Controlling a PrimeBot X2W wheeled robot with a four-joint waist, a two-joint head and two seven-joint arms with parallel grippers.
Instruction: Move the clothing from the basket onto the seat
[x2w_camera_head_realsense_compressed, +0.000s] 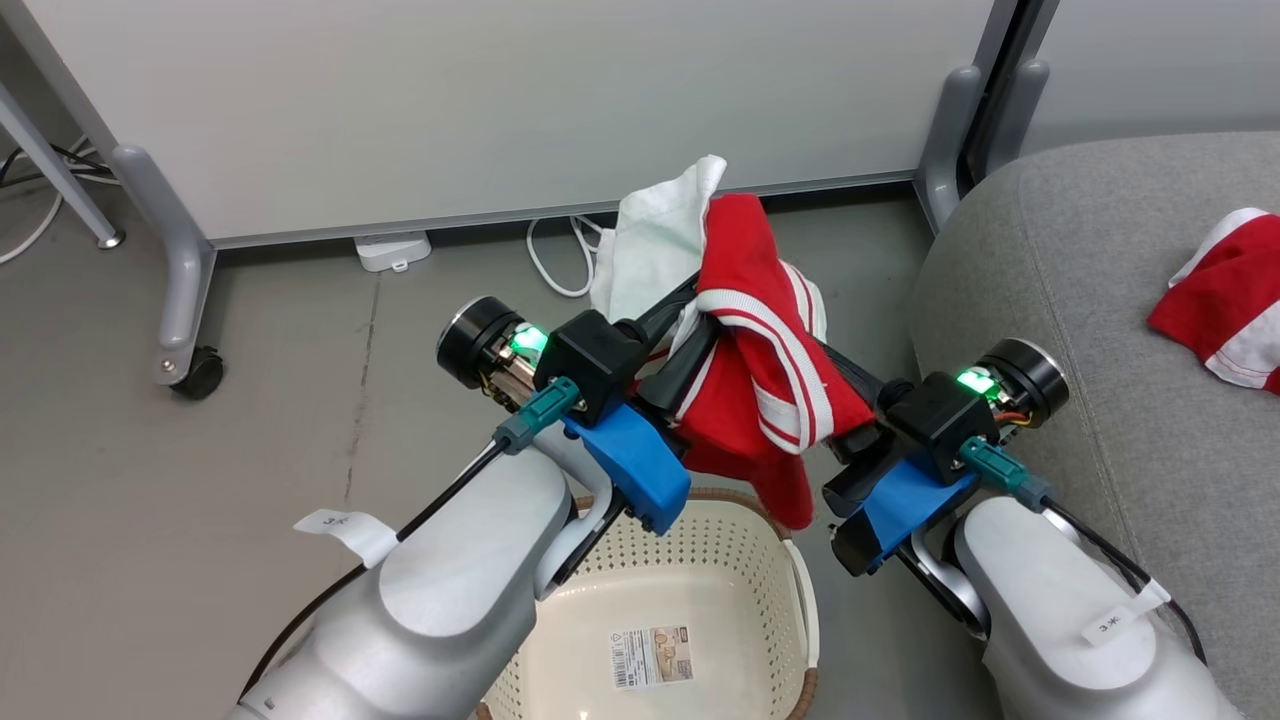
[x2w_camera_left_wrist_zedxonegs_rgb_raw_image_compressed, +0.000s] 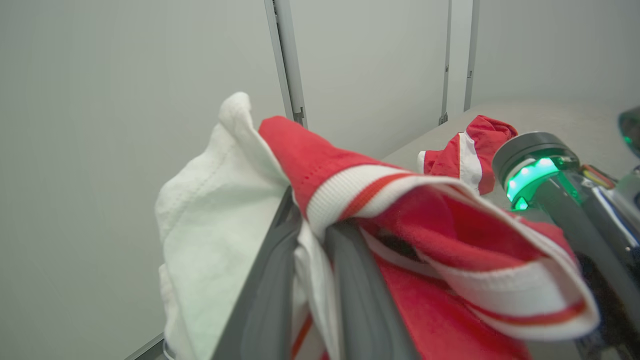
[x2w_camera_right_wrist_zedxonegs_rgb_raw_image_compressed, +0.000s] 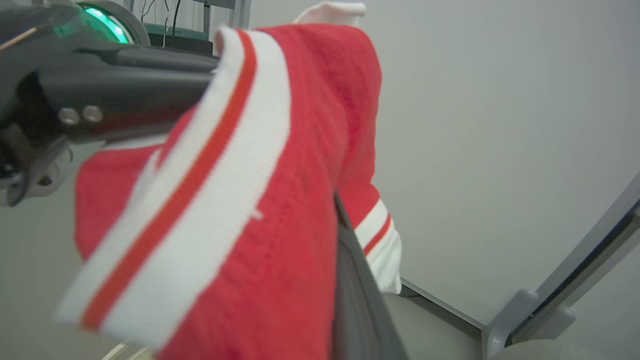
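While the red shirt (x2w_camera_head_realsense_compressed: 760, 370) hung in the air over the basket (x2w_camera_head_realsense_compressed: 800, 590), I saw that it was bunched up between the two arms, with one end drooping down toward the basket. The left gripper (x2w_camera_head_realsense_compressed: 685, 310) had its two fingers squeezed close together, with a fold of white cloth pinched between them. The right gripper (x2w_camera_head_realsense_compressed: 838, 365) was poked into the shirt from the other side. Cloth lay over its fingers, so I could not tell if it was pinching the shirt or only propping it up. The seat (x2w_camera_head_realsense_compressed: 1050, 300) lay off to the robot's right, just beside the right arm, and a second red shirt (x2w_camera_head_realsense_compressed: 1225, 300) was lying on it. I thought the shirt would have to go sideways to the right, and the right arm was the nearer one.
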